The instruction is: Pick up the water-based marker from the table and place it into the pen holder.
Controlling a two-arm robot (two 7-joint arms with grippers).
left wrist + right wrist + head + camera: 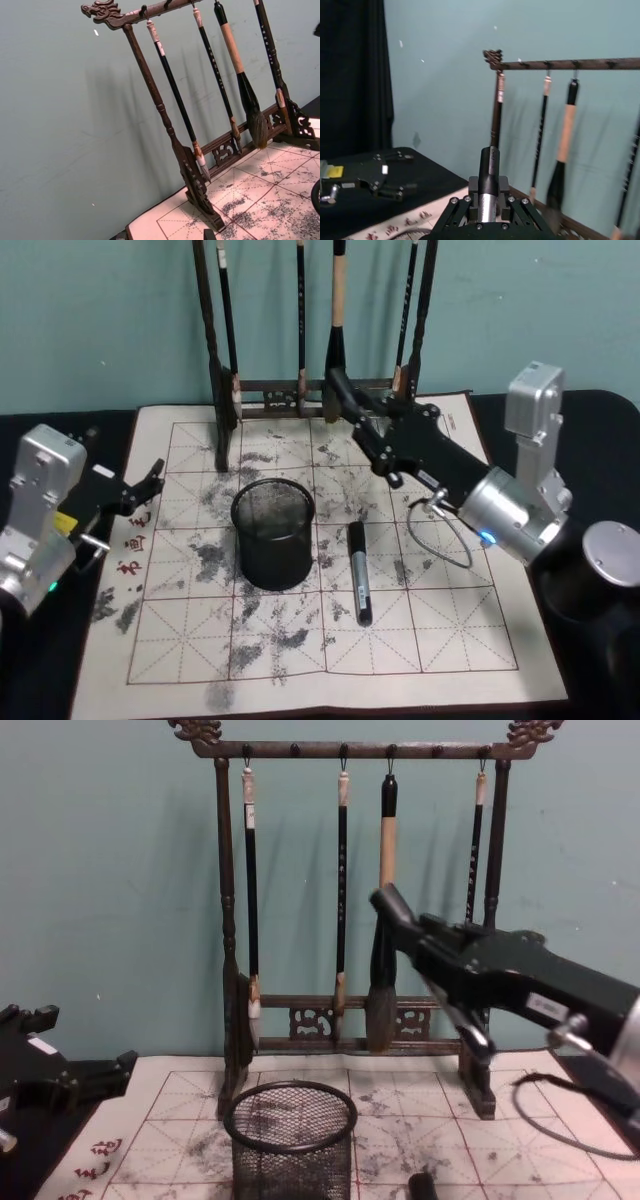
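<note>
1. Pen holder [272,562]: stands upright on the gridded, ink-stained mat [440,630], about mid-mat. Its mouth is open, with nothing over the rim.
2. Marker [358,575]: lies flat on the mat to the holder's right, just beside it but not touching. Its long axis runs front-to-back and its far end is about level w/ the holder's rim in the head view. Bare mat all round it; nothing is gripping it.
3. Right gripper [338,388]: up behind & to the right of the holder, raised well above the rim. The arm slants in from the right. Jaws are closed on a second marker, held between them. In the chest view the held marker's upper end sits in front of the thick brush [385,850].
4. Left gripper [153,485]: left of the holder & well apart from it, over the mat's left edge. Jaws are spread & empty.
5. Brush rack [212,350]: behind the holder along the mat's back edge, w/ brushes hanging from it. There is a clear strip of mat between the rack base & the holder.
6. In front of the holder, open mat runs to the near edge. Beyond the mat's edges is black tabletop [30,680].
</note>
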